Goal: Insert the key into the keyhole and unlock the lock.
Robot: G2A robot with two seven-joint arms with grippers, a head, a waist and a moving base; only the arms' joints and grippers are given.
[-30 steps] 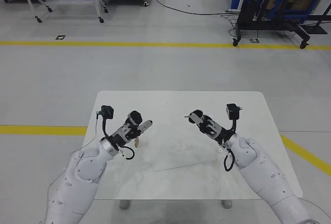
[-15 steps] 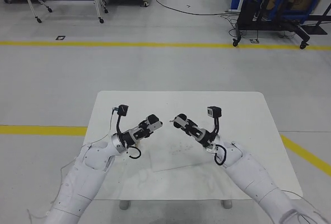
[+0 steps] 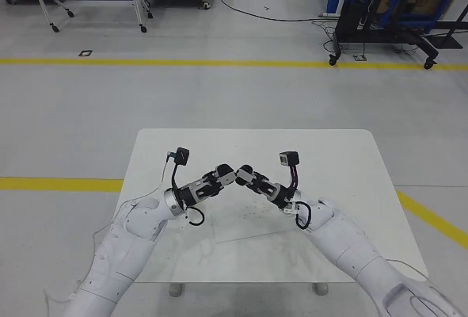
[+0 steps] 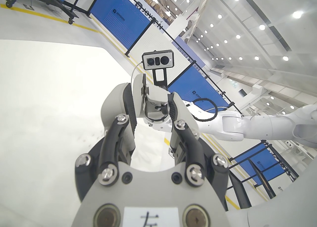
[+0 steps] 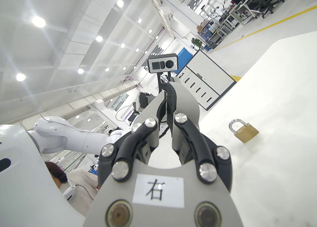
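Grey and black fingers of the right gripper (image 5: 169,89) are pressed together; whether a key sits between them cannot be determined. Beyond it, the brass padlock (image 5: 244,130) lies on the white table (image 5: 272,84), shackle closed, apart from the right gripper. At the centre of the top view, the left gripper (image 3: 222,173) meets the right gripper tip to tip, its fingers (image 4: 128,104) spread apart.

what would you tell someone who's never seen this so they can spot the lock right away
Find the white table. On its bare top, apart from the right gripper, lies the padlock. Its brass block body and silver shackle set it apart from the grey and black gripper.
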